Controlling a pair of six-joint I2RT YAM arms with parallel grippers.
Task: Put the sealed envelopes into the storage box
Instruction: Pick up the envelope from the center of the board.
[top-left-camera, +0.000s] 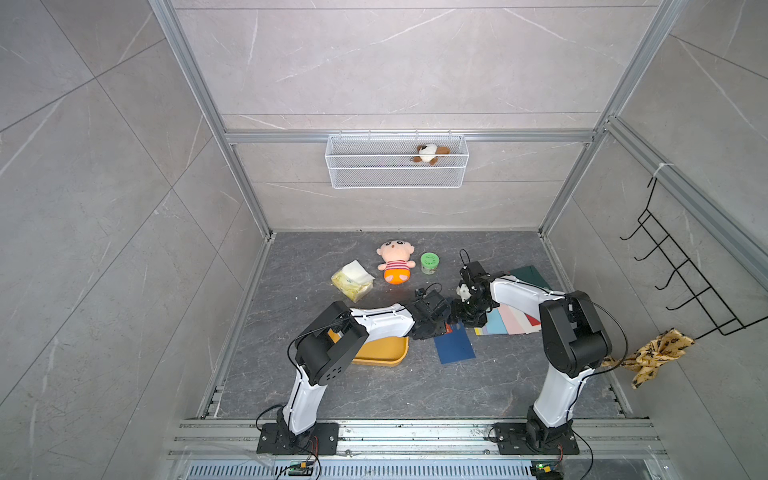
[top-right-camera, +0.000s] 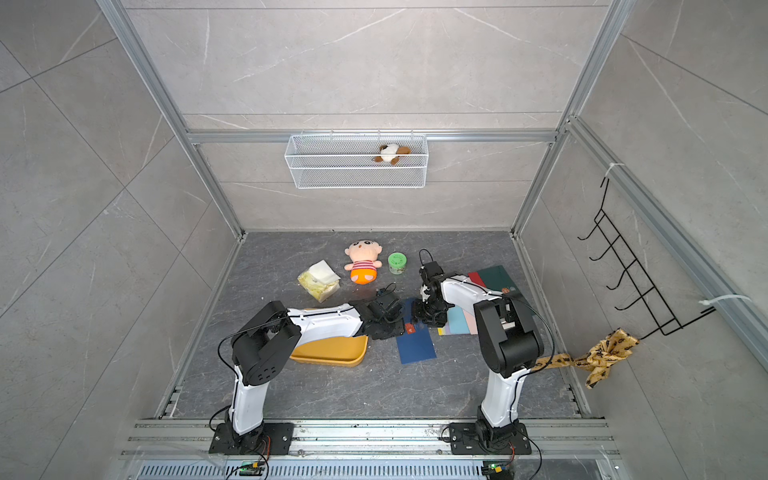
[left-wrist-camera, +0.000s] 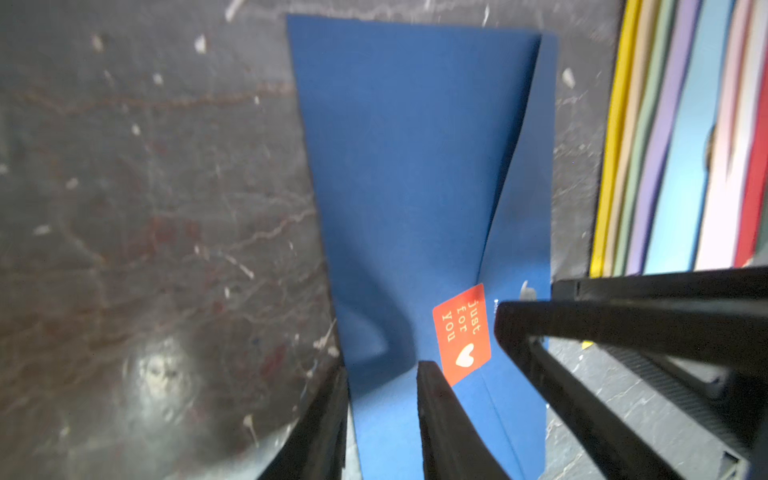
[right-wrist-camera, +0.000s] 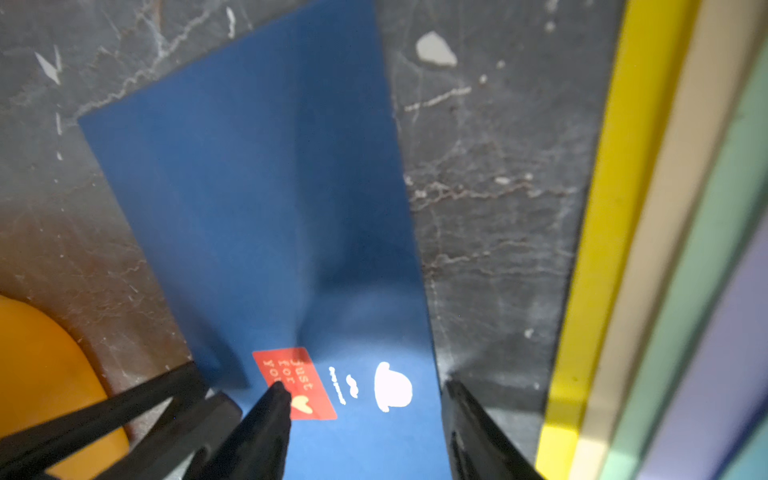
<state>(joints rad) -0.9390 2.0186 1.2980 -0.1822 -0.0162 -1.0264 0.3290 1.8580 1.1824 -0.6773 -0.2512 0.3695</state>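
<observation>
**Two grippers meet on one navy envelope**

The left gripper (left-wrist-camera: 384, 372) has its jaws part-way apart, and the left long edge of the navy envelope (left-wrist-camera: 407, 166) is between them. The right gripper (right-wrist-camera: 365, 386) faces it with jaws wide. One of its fingertips rests on the red seal (right-wrist-camera: 309, 382) and the other sits at the envelope's edge. Neither pair is closed on the paper, and I cannot tell whether either has a hold.

The sheet bows up along a crease by the seal, while its near end lies on the table (top-left-camera: 374, 395). That bow looks like the reason for the pairing. A flat envelope offers no edge to pinch, so one gripper probably presses it up for the other to take.

The envelope lies between the box (top-left-camera: 386, 350) and the other envelopes (top-left-camera: 511, 322), apart from both. Those are fanned flat under the right arm. The box sits under the left arm, which is likely why the left gripper takes the carry. Its visible part holds nothing yet.
</observation>
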